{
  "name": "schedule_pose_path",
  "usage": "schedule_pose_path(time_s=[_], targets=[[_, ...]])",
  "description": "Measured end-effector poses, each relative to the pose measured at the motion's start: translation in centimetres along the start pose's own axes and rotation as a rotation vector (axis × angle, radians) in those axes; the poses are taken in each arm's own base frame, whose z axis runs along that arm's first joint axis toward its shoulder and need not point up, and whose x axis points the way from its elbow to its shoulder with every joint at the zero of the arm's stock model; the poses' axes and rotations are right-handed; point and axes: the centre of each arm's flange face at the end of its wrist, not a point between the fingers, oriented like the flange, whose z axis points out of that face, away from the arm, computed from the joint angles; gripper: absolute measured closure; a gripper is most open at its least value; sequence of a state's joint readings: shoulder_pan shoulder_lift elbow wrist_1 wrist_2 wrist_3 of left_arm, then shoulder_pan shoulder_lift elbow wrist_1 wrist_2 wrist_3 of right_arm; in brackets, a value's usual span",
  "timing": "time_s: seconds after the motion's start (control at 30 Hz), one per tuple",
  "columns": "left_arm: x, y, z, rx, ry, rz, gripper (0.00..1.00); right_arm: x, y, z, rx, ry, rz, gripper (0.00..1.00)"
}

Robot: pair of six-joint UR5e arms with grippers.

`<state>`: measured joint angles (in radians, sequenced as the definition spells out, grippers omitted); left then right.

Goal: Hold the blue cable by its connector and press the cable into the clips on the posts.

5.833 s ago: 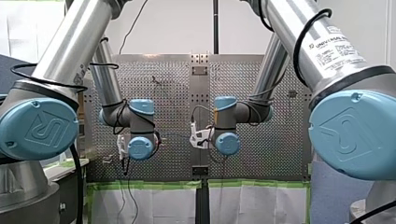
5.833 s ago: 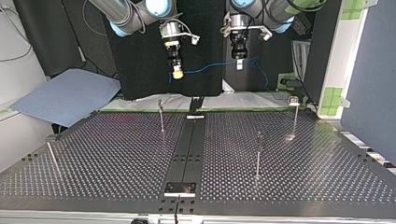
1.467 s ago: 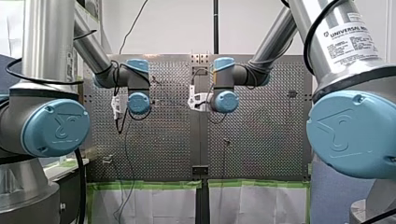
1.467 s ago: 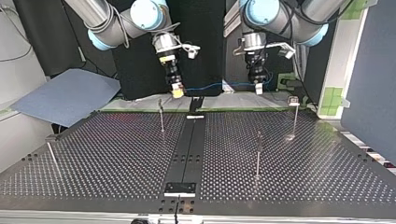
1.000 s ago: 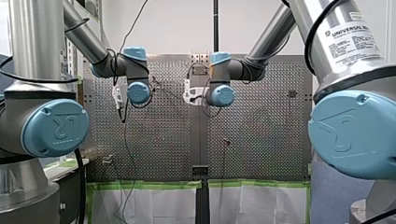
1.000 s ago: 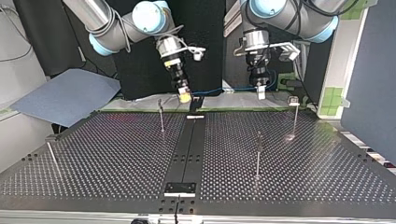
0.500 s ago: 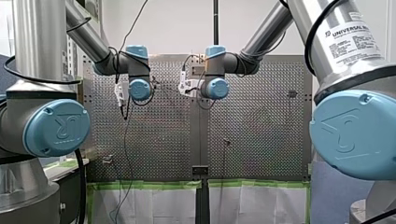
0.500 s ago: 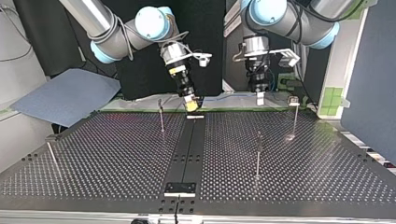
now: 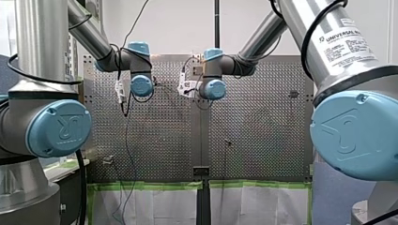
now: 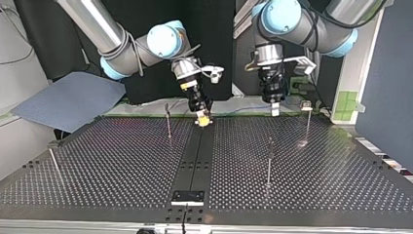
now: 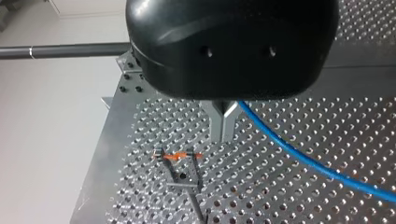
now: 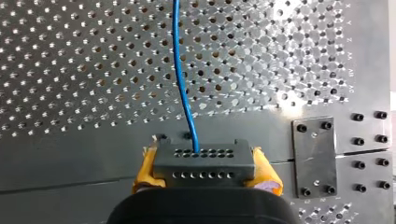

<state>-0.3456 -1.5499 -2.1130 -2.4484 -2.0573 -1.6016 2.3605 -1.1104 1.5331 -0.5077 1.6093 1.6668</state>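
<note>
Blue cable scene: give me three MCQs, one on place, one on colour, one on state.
1. Where is the connector? A) between my right gripper's pads B) in a post clip C) lying on the table
2. Those pads are: A) black B) yellow C) beige
3. My left gripper is: A) open B) shut on the cable C) out of view
Answers: 1 A, the right wrist view shows it clamped there; 2 B, same view; 3 B, the left wrist view shows its fingers pinching the cable.
</note>
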Motion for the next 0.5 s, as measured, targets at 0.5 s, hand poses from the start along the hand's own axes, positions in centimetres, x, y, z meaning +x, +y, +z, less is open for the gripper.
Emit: schedule_pose_path(time_s=[0.5], targets=[[-0.7, -0.6, 1.9, -0.001, 0.016, 0.028, 1.0, 3.5, -0.3, 1.5, 0.011, 0.037, 0.074, 1.0]])
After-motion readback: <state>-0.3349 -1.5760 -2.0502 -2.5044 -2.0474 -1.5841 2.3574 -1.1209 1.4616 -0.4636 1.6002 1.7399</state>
